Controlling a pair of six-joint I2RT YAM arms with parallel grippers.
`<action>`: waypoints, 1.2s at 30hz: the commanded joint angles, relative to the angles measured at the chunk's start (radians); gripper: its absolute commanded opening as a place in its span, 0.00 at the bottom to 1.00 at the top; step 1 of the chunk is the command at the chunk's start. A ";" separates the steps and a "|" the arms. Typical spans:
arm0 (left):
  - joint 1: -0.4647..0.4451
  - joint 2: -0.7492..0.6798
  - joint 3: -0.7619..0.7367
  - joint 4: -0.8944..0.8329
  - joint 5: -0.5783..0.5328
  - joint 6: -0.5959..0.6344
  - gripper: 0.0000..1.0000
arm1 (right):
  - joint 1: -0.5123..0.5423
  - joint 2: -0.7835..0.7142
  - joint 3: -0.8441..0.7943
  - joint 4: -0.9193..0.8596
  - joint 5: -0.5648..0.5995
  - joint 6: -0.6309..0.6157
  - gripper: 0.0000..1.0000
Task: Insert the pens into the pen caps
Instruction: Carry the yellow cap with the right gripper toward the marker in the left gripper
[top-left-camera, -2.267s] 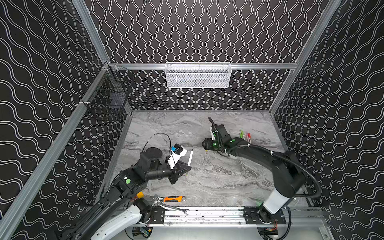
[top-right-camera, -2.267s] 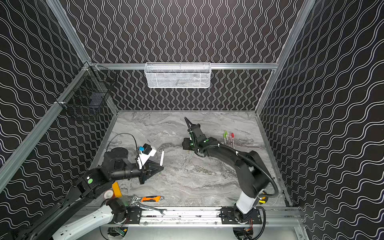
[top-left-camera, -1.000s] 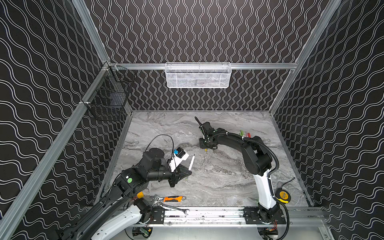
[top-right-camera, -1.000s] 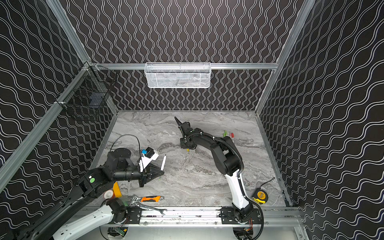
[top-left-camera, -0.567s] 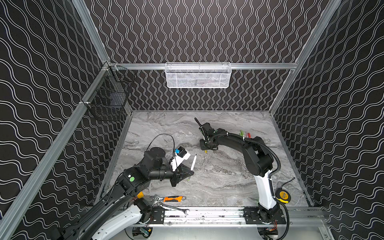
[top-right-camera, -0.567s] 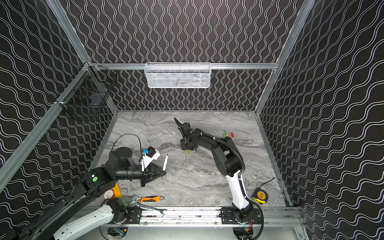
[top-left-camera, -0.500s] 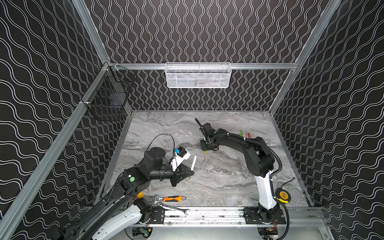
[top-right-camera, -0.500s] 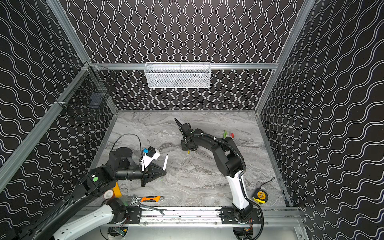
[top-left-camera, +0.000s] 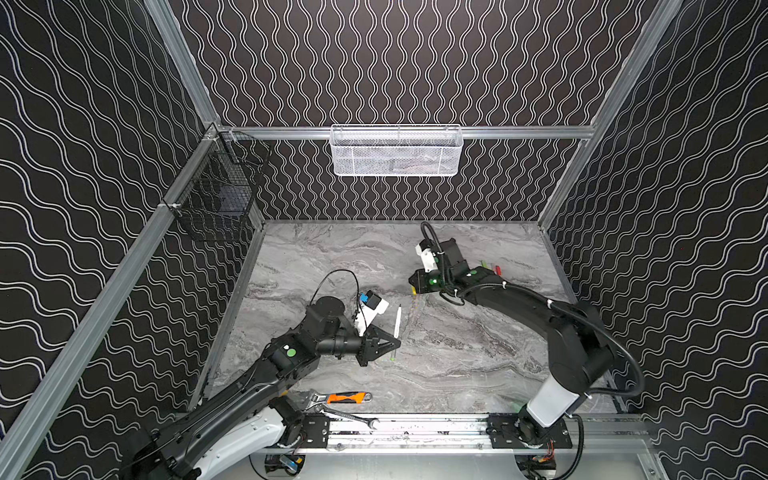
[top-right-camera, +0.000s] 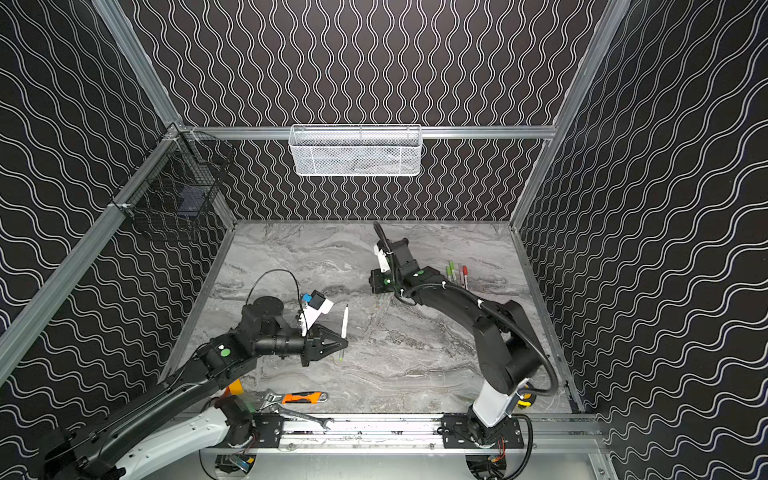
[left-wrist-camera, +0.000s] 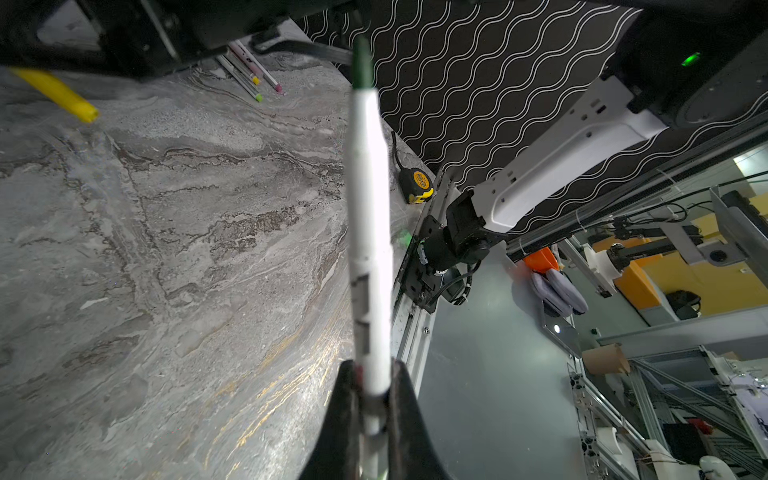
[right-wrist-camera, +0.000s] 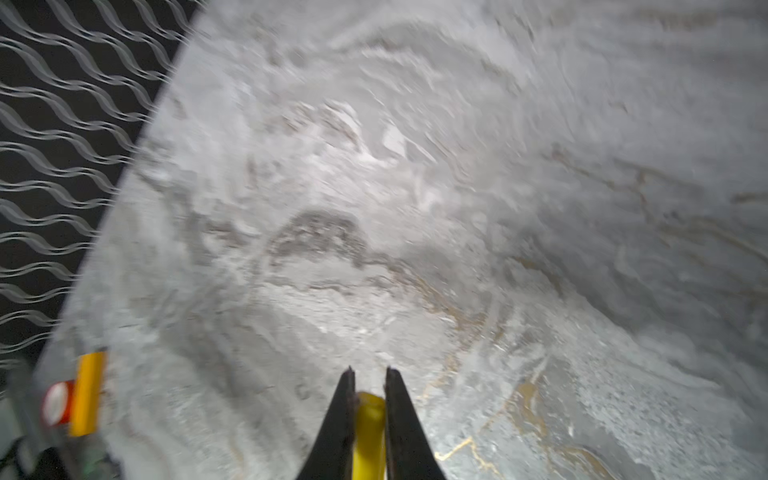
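left wrist view is showing the left fingers (left-wrist-camera: 340, 415) pinching a slim white marker pen with a dark green tip (left-wrist-camera: 368, 208) over the grey marbled worktop (left-wrist-camera: 166, 249), leaving its tip end sticking out free. the right fingers (right-wrist-camera: 336, 415) are clamping a stubby yellow plastic cap (right-wrist-camera: 368, 432), seemingly so the two can be joined in mid-air.
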 joint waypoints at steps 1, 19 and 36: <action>-0.003 0.029 -0.038 0.172 0.018 -0.065 0.00 | -0.002 -0.078 -0.031 0.102 -0.106 -0.003 0.15; -0.003 0.151 -0.103 0.466 0.081 -0.063 0.00 | -0.004 -0.447 -0.304 0.429 -0.384 0.171 0.16; -0.009 0.151 -0.105 0.479 0.101 -0.059 0.00 | 0.007 -0.479 -0.353 0.693 -0.494 0.313 0.16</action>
